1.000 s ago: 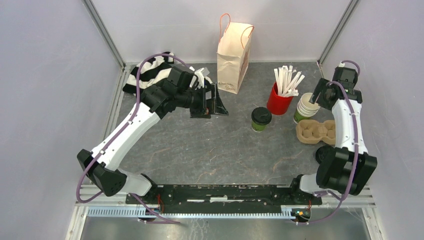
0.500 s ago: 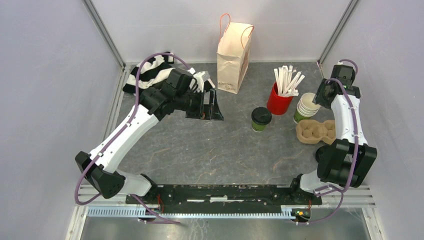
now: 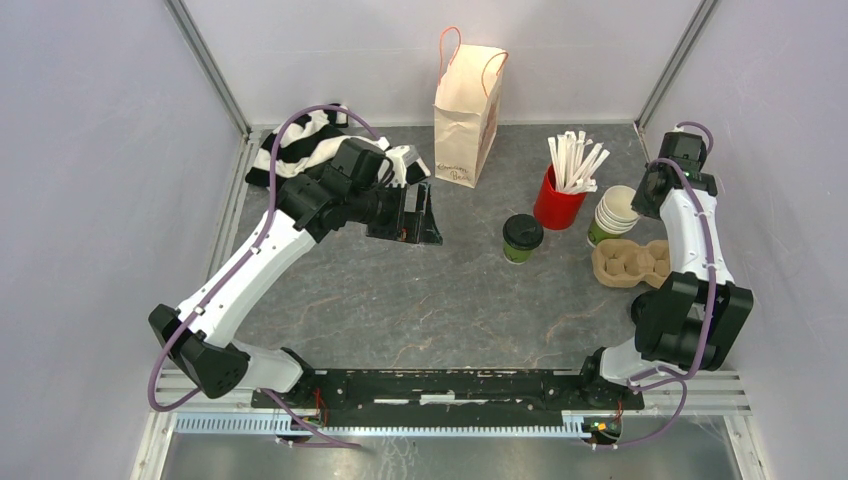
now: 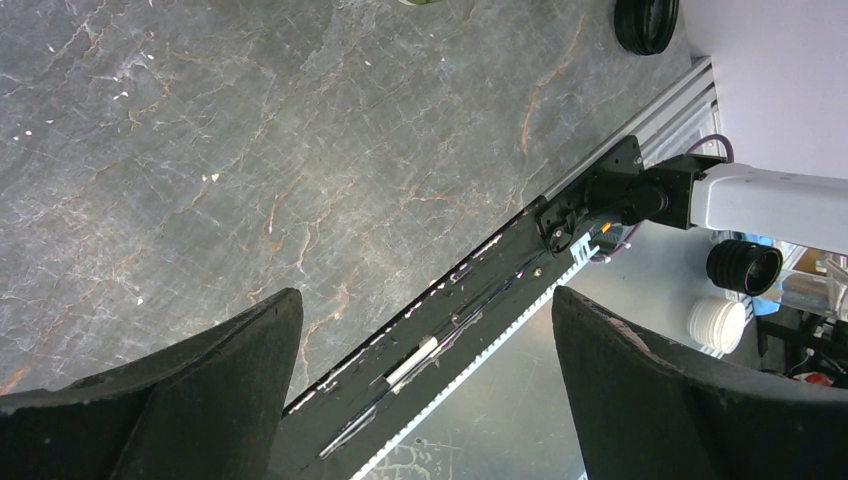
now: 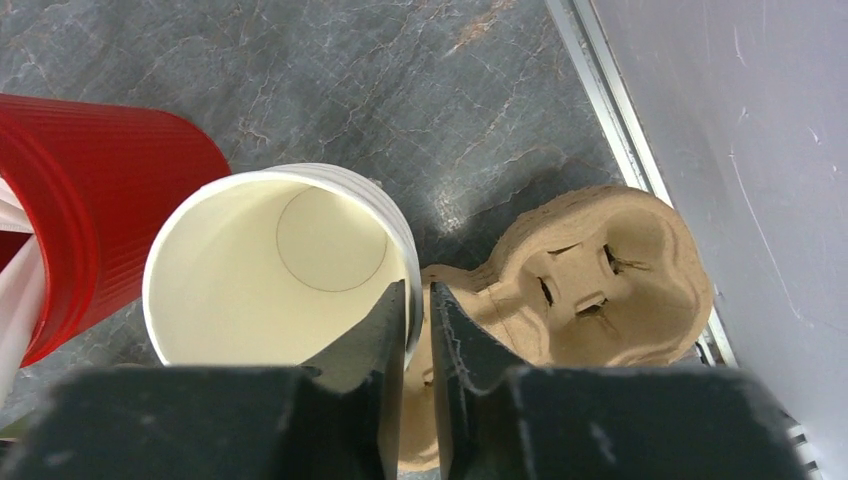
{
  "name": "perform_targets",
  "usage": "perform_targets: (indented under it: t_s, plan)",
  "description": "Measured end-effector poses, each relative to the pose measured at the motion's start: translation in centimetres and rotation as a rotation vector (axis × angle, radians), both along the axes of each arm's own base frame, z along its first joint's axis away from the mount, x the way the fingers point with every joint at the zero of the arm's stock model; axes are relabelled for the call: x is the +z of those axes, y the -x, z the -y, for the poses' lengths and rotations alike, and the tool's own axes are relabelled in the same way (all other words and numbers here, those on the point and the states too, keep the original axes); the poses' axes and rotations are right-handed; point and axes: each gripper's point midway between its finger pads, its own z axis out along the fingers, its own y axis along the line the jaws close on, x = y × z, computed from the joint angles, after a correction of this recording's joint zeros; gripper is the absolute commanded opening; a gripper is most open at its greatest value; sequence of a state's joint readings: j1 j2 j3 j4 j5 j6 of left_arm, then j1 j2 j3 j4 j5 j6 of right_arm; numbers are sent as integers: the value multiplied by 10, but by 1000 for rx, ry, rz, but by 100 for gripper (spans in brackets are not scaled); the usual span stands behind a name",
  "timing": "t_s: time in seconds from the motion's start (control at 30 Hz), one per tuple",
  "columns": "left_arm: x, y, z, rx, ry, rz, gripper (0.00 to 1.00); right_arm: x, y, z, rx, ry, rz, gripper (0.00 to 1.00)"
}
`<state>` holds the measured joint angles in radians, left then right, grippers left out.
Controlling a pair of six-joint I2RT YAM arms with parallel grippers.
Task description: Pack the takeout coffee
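1. Coffee: one lidded green cup (image 3: 522, 238) stands upright on the surface (image 3: 420, 300), between the two sets of jaws and nearer the right ones. The red cup of sticks (image 3: 558, 200) stands between it and the right jaws. No second lidded cup is in view. A loose black lid (image 4: 645, 20) lies well behind the right jaws, towards the near edge.
2. Right jaws: drawn close together astride the rim of the stack of lidless cups (image 5: 275, 275), one inside the top cup and one outside. They look pinched on its wall. The cardboard carrier (image 5: 590, 270) lies just beside the outer jaw.
3. Left jaws: wide apart with nothing between them, held above bare surface, well apart from the coffee.
4. Handling (judgement): a paper cup is light, and its thin wall would buckle under a hard squeeze. The plastic lid is smooth and could pop off if gripped. Best hold is around the body on the green part below the lid, kept upright. I cannot tell whether it is filled.
5. Surface: flat, dark grey, stone-patterned, so a cup should stand steady on it.
6. Room: pale walls with metal corner posts enclose the surface. A paper bag (image 3: 468, 100) stands upright at the back, beyond both sets of jaws. A striped cloth (image 3: 300, 150) lies behind the left jaws.
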<state>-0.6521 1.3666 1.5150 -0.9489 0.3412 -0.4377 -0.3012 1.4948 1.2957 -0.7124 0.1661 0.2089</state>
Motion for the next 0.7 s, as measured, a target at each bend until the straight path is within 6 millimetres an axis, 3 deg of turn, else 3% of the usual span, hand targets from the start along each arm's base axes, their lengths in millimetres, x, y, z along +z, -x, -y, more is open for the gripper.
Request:
perform_targets:
  t_s: [0.17, 0.5, 0.7]
  plan:
    - [0, 0, 0, -1, 1, 1, 100, 0, 0, 1, 0, 6, -3, 0]
    - [0, 0, 0, -1, 0, 1, 100, 2, 0, -3, 6, -9, 1, 0]
    - [0, 1, -1, 0, -3, -2, 100, 21, 3, -7, 9, -10, 61, 0]
